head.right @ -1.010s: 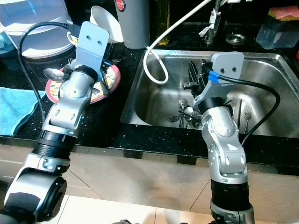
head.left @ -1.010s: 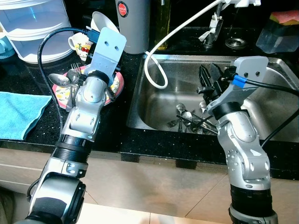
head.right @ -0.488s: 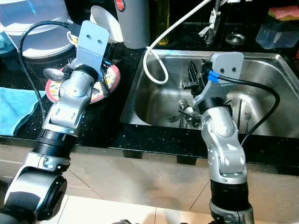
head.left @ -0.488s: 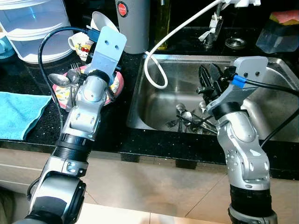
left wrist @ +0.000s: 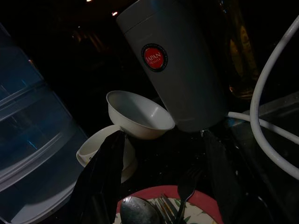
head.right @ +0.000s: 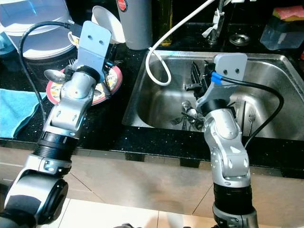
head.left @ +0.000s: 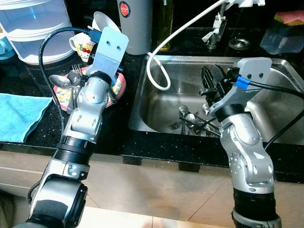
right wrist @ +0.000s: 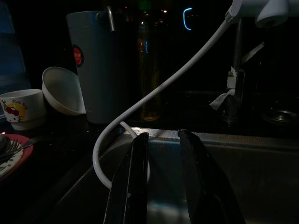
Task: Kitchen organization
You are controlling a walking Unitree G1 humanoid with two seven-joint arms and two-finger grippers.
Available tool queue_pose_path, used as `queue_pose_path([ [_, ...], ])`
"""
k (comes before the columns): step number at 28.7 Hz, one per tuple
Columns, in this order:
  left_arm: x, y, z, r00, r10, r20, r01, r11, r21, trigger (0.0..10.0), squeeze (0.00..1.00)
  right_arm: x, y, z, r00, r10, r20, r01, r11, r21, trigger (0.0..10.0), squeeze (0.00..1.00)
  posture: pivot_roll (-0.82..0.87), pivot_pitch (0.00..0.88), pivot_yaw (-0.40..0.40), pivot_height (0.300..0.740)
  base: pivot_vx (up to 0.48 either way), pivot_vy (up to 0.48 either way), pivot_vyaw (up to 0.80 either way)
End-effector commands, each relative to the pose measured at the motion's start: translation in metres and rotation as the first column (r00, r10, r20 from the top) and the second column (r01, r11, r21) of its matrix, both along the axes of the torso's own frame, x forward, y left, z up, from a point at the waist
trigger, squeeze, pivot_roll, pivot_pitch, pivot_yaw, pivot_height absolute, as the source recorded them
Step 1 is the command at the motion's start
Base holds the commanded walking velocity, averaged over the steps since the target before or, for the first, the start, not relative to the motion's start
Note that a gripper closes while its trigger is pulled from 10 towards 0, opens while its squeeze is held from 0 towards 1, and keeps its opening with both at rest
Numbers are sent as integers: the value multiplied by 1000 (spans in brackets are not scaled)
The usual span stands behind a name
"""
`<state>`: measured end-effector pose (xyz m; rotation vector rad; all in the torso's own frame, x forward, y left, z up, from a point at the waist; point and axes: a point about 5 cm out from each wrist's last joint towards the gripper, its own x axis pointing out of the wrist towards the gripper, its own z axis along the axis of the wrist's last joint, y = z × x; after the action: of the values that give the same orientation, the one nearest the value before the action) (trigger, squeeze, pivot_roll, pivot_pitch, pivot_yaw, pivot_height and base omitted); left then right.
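— Cutlery (head.left: 194, 122) is lying in a heap on the floor of the sink (head.left: 156, 107), forks and spoons crossing one another, just below the right gripper (right wrist: 161, 186). Where is that gripper sitting?

— It is hanging over the sink, above the heap, and its two black fingers (right wrist: 133, 186) are standing a little apart with nothing between them. A white hose (head.left: 164, 47) is curling down from the tap side over the sink's rim, just ahead of the fingers.

— And the left gripper (left wrist: 159, 186)?

— It is hovering over the red plate (head.left: 118, 85) on the black bench (head.left: 28, 71), to the left of the sink. Its fingers are spread wide, and nothing is pinched. A spoon (left wrist: 135, 211) and a fork (left wrist: 162, 205) are resting on the plate, right under the gripper.

— What is standing behind the plate?

— A white bowl (left wrist: 138, 114) is leaning tilted against a tall grey canister (left wrist: 180, 60) with a round red label, and a small cup (head.left: 81, 45) is sitting beside the bowl. A clear plastic container (head.left: 33, 23) is standing at the far left, and a blue cloth (head.left: 21, 114) is lying on the bench near its front edge.
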<state>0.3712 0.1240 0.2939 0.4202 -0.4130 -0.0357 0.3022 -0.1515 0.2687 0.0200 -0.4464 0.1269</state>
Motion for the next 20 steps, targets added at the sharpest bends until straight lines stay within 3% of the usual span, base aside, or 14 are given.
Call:
queue_pose_path([
  [1,1,-3,-5,1000,-7,-15,7,1000,2,10000,0,0,2,1,1000,9,8,-9,1000,-1,10000,0,25,121,79,740,0,0,0],
  [20,1,-3,-5,1000,-8,-15,8,1000,2,10000,0,0,2,1,1000,9,7,-9,1000,-3,10000,0,24,114,81,740,0,0,0],
])
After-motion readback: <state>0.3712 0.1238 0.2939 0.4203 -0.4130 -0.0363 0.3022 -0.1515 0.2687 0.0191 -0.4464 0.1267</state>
